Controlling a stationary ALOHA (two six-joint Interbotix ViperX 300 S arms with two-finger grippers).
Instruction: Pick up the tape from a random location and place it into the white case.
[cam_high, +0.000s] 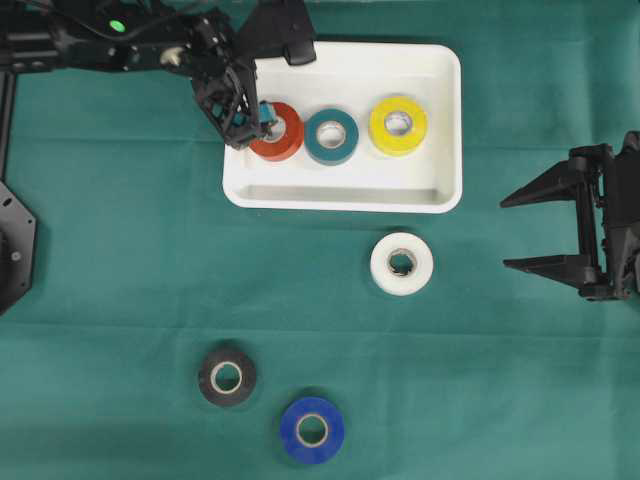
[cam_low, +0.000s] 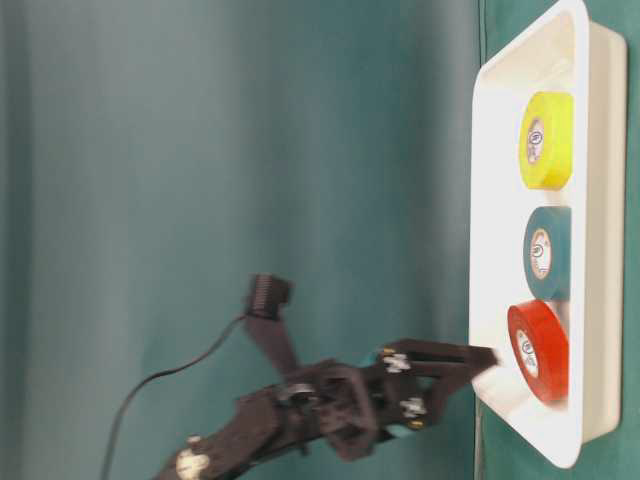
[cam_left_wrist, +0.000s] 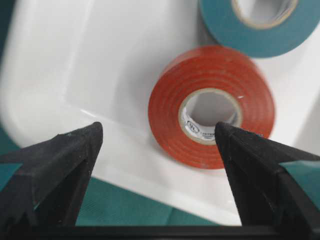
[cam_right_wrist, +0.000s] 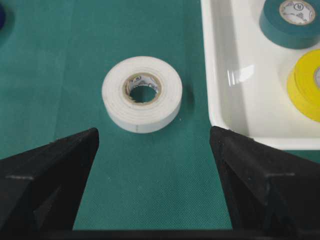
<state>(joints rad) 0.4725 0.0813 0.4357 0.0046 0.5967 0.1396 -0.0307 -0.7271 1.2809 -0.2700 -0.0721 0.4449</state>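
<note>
The white case (cam_high: 340, 185) lies at the back middle of the green cloth. Inside it lie a red tape roll (cam_high: 290, 148), a teal roll (cam_high: 350, 137) and a yellow roll (cam_high: 378, 128), flat and in a row. My left gripper (cam_high: 250, 125) hovers open over the case's left end. In the left wrist view the red roll (cam_left_wrist: 170, 100) rests free on the case floor (cam_left_wrist: 100, 60), just beyond the left gripper (cam_left_wrist: 157, 132). A white tape roll (cam_high: 382, 266) lies on the cloth in front of the case. My right gripper (cam_high: 506, 234) stands open to its right, empty.
A black tape roll (cam_high: 207, 378) lies on the cloth front left of the middle, and a blue one (cam_high: 292, 432) at the front middle. In the right wrist view the white roll (cam_right_wrist: 115, 95) sits ahead of the right gripper (cam_right_wrist: 154, 135), with the case's corner (cam_right_wrist: 235, 75) at the right.
</note>
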